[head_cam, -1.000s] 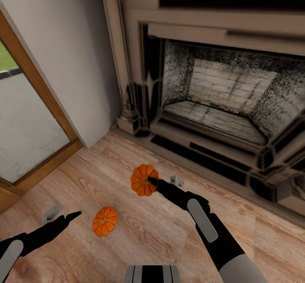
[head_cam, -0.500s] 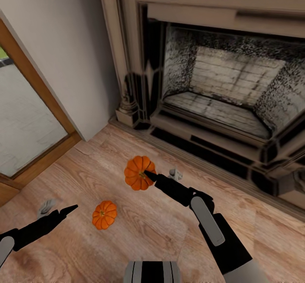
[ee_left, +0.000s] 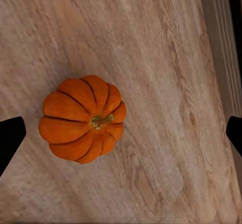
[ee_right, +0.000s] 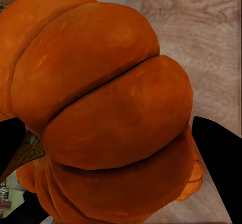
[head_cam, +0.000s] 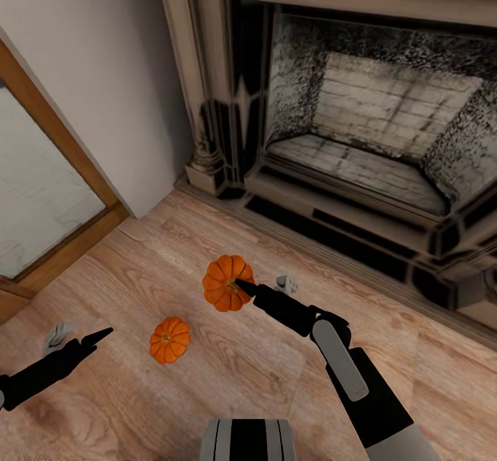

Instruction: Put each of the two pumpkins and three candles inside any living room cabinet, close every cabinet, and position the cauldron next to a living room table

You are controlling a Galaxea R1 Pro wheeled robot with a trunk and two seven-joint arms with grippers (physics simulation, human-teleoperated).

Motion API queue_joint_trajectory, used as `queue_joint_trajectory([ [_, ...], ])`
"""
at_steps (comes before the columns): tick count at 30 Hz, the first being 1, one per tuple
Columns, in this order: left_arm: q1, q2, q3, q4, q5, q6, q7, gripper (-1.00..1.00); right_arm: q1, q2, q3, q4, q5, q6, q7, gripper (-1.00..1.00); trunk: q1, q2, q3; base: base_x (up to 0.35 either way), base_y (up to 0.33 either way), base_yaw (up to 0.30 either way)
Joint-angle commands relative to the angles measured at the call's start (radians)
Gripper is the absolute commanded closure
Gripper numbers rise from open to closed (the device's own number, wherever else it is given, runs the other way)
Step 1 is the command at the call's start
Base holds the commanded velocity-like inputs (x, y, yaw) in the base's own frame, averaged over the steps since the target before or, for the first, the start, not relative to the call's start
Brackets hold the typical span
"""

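My right gripper is shut on one orange pumpkin, held in front of the fireplace hearth; the right wrist view has this pumpkin close up, pinched between the two black fingers. A second, smaller-looking pumpkin lies on the wood floor nearer to me. My left gripper hovers to its left, open. In the left wrist view that pumpkin sits stem-up on the floor between the widely spread fingertips. Candles, cabinet and cauldron are out of view.
A stone fireplace with a raised hearth step fills the far side. A pale wall corner and a wood-framed glass door stand at the left. Wood floor stretches around both pumpkins.
The view has shifted, with the fireplace sliding up the picture. My left gripper has drawn back to the left, away from the floor pumpkin. The right gripper keeps its hold on the pumpkin.
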Motion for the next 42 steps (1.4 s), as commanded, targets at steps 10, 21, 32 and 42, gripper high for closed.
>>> queue_joint_trajectory([
  [10, 0.000, -0.006, 0.003, 0.002, 0.003, -0.001, -0.004, -1.00, 0.000, 0.005, 0.002, 0.001, 0.004, 0.002, 0.001, 1.00, 0.004, -0.003, -0.039, 0.000, 0.000, 0.000],
  [21, 0.000, -0.009, 0.005, 0.003, 0.004, -0.004, -0.004, -1.00, 0.000, 0.011, 0.005, 0.007, 0.005, 0.001, -0.002, 1.00, 0.009, -0.005, -0.082, 0.000, 0.000, 0.000],
  [32, 0.000, -0.009, 0.006, 0.003, 0.003, -0.009, -0.004, -1.00, 0.000, 0.015, 0.008, 0.009, 0.003, 0.001, -0.003, 1.00, 0.014, -0.008, -0.124, 0.000, 0.000, 0.000],
  [42, 0.000, -0.011, 0.006, 0.003, 0.007, -0.008, -0.010, -1.00, 0.000, 0.004, 0.053, -0.045, 0.004, 0.006, 0.004, 1.00, 0.019, -0.010, -0.163, 0.000, 0.000, 0.000],
])
